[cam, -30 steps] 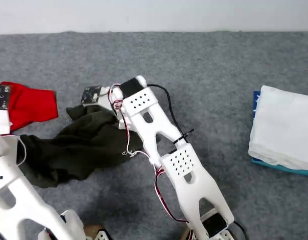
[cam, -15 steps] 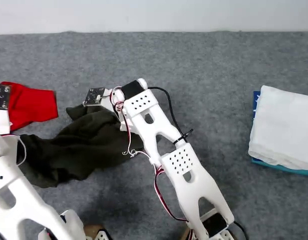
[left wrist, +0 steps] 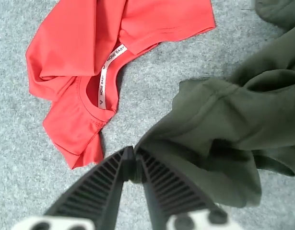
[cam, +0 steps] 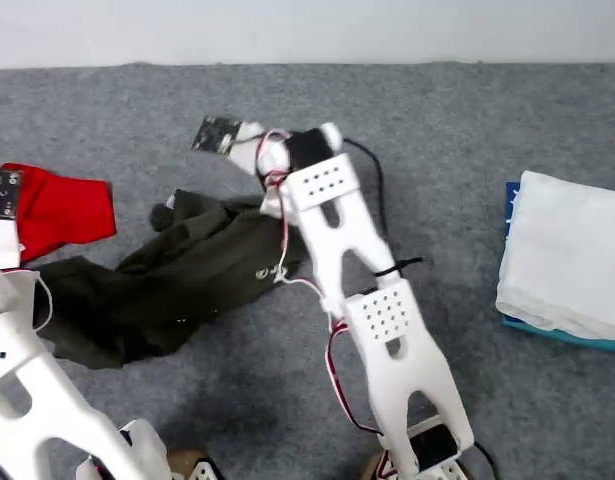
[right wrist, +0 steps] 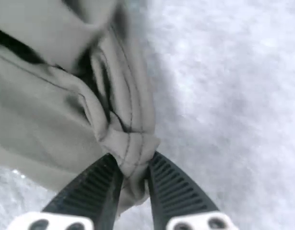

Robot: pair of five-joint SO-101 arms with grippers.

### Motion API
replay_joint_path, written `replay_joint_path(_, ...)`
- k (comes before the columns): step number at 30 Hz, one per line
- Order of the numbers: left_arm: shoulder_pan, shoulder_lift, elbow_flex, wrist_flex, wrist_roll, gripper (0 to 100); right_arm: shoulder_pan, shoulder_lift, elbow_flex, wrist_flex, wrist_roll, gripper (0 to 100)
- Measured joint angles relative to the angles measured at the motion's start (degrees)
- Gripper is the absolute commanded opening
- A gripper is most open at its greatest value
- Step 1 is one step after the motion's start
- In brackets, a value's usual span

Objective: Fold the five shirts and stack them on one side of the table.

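A red shirt [cam: 65, 208] lay crumpled at the far left of the grey bench [cam: 437, 110], just ahead of the left end effector [left wrist: 134, 165] and off to one side of it. That end effector's fingers were drawn together. They appeared to pinch a folded edge of the dark olive shirt [cam: 177, 275], though the exact contact was hard to make out in the left wrist view.

The dark olive shirt lay rumpled and unfolded, stretched across the bench between the two end effectors. The right end effector [right wrist: 133, 175] was clamped on a bunched hem at the garment's other end, with the cloth gathered between its fingers.

Well apart from the right end effector, at the right edge of the bench, sat a stack of folded shirts [cam: 562, 255], white on top with teal and blue edges showing beneath.
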State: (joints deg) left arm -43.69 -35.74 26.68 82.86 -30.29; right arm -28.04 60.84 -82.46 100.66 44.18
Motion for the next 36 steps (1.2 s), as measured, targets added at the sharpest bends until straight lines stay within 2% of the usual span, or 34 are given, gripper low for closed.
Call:
replay_joint_path(4,0.0,0.0,-0.35,0.0,0.0,2,0.88,-7.21,9.41,0.0,-0.18,1.0)
replay_joint_path(12,0.0,0.0,-3.25,0.0,0.0,2,-0.35,-19.6,39.56,0.0,-0.35,1.2)
replay_joint_path(15,0.09,0.0,-3.25,0.0,0.0,2,-0.88,-21.98,46.59,0.0,-1.49,4.3)
replay_joint_path(18,0.09,0.0,-3.25,0.0,0.0,2,-0.88,-24.35,50.11,0.0,-2.81,18.0)
replay_joint_path(20,0.18,0.0,-3.25,0.0,0.0,2,-0.88,-26.55,51.87,0.0,-3.16,23.6)
replay_joint_path(29,0.18,0.0,-3.25,0.0,0.0,2,-0.35,-35.96,52.04,0.0,-5.36,24.6)
replay_joint_path(36,0.18,0.0,-3.25,0.0,0.0,2,-0.35,-33.41,52.04,0.0,-5.36,24.6)
